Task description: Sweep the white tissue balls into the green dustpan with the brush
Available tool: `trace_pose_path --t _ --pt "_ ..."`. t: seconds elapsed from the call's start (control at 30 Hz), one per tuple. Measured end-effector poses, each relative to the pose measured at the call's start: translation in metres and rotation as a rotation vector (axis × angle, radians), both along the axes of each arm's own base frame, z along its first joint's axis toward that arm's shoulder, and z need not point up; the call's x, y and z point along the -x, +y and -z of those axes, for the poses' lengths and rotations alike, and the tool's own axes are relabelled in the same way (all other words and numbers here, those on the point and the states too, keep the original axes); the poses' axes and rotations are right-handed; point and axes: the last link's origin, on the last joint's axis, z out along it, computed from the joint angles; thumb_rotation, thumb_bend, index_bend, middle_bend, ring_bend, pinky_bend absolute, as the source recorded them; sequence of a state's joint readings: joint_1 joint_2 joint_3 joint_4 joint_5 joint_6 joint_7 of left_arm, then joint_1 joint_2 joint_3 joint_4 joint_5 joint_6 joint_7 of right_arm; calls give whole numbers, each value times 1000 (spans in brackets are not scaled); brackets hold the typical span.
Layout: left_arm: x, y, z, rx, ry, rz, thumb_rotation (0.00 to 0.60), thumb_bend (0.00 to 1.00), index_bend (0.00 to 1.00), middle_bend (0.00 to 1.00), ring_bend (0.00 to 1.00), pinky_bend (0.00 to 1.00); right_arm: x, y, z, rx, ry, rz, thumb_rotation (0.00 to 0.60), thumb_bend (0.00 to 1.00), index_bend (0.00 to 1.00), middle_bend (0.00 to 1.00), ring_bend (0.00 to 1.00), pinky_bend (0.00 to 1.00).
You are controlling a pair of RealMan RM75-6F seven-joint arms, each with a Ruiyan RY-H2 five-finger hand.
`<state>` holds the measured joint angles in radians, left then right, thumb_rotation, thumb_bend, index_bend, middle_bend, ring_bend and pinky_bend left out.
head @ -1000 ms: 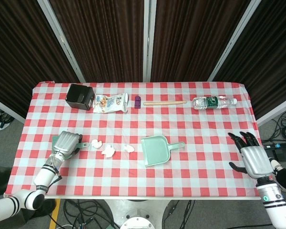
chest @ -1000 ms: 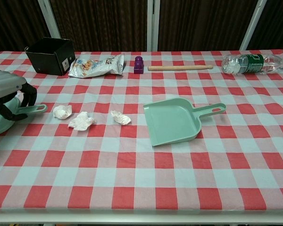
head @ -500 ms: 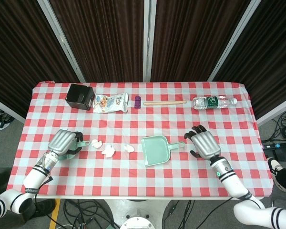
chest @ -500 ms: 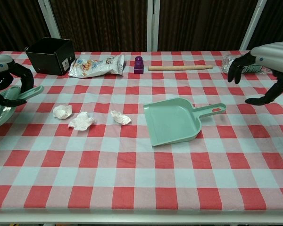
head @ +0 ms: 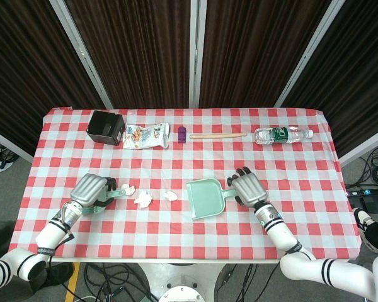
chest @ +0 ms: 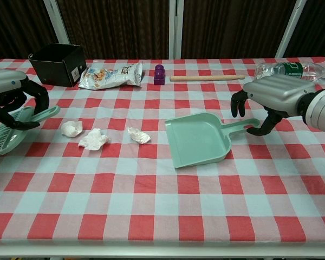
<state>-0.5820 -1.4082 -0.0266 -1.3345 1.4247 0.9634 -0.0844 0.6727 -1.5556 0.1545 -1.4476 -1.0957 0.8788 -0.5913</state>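
Note:
Three white tissue balls point(head: 128, 189) point(head: 143, 199) point(head: 170, 195) lie in a row left of the green dustpan point(head: 205, 198), which sits flat with its handle pointing right. The chest view shows the balls point(chest: 71, 128) point(chest: 93, 139) point(chest: 137, 135) and the dustpan point(chest: 197, 140) too. My left hand point(head: 91, 189) point(chest: 13, 97) grips the green brush point(chest: 16, 127), held tilted just left of the balls, handle tip toward them. My right hand point(head: 247, 187) point(chest: 271, 97) hovers over the end of the dustpan's handle, fingers curved and apart, not closed on it.
Along the table's far side stand a black box point(head: 106, 127), a snack bag point(head: 146, 134), a purple block point(head: 183, 133), a wooden stick point(head: 218, 134) and a water bottle point(head: 282, 134). Red-checked cloth covers the table point(head: 176, 233).
My right hand has swung in from the table's right edge to the dustpan handle. My left hand has lifted the brush and shifted it slightly toward the tissue balls.

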Motion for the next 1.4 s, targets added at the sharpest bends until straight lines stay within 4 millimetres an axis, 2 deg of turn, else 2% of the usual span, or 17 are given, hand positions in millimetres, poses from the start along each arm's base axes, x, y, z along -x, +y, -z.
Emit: trace_pose_path --t 0.4,0.7,1.03,1.2,1.4 --pt "1 1 3 15 -15 -11 600 467 594 574 800 914 -5 -3 11 -13 46 -7 600 261 403 414 179 174" --pt "2 2 3 23 -16 -13 600 467 592 573 800 914 -5 -2 7 -8 39 -5 600 258 405 411 179 174" --pt "2 0 5 27 -17 -16 600 467 591 572 800 915 -7 -5 16 -17 73 -21 600 261 420 411 183 174" --pt "1 3 5 25 -26 -21 600 466 591 572 800 914 -9 -6 18 -10 72 -25 600 291 491 443 235 177" --pt "2 8 1 15 -46 -36 600 467 591 573 800 914 -16 -9 15 -5 54 -29 600 352 628 557 330 195"
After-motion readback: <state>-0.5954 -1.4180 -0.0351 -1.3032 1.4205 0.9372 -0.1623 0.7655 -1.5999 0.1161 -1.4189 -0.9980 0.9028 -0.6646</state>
